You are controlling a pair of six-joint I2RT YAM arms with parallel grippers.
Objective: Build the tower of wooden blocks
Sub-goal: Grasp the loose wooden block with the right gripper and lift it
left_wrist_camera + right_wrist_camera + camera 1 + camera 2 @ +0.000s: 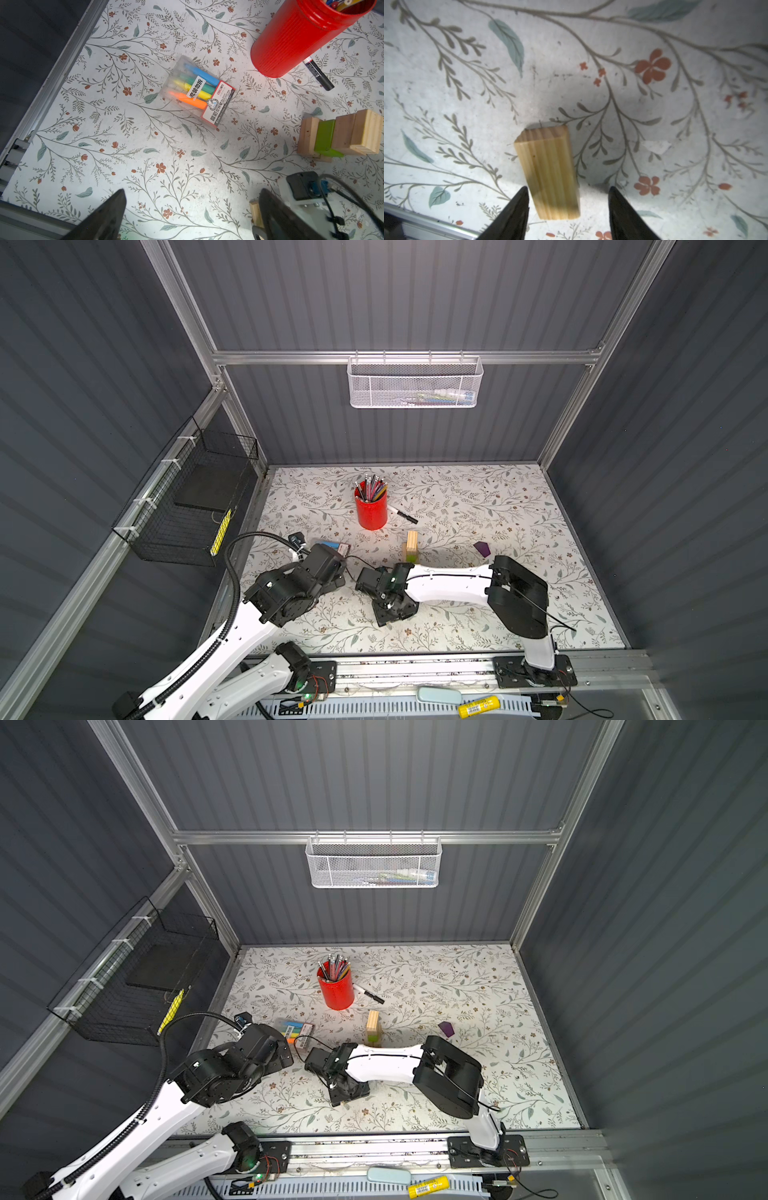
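Right end effector (568,189) partly open astride smooth wood block (548,166), unclamped, left end effector (192,193) wide, empty

A red pencil cup (371,510) is standing on a floral worktop (498,510), a black marker (403,515) lying just beside it. A clear pack of coloured highlighters (199,91) is lying to its left, and a white mesh basket (415,383) is hanging on the back wall.

smooth matt wood block (548,176), ribbed cup (295,37)
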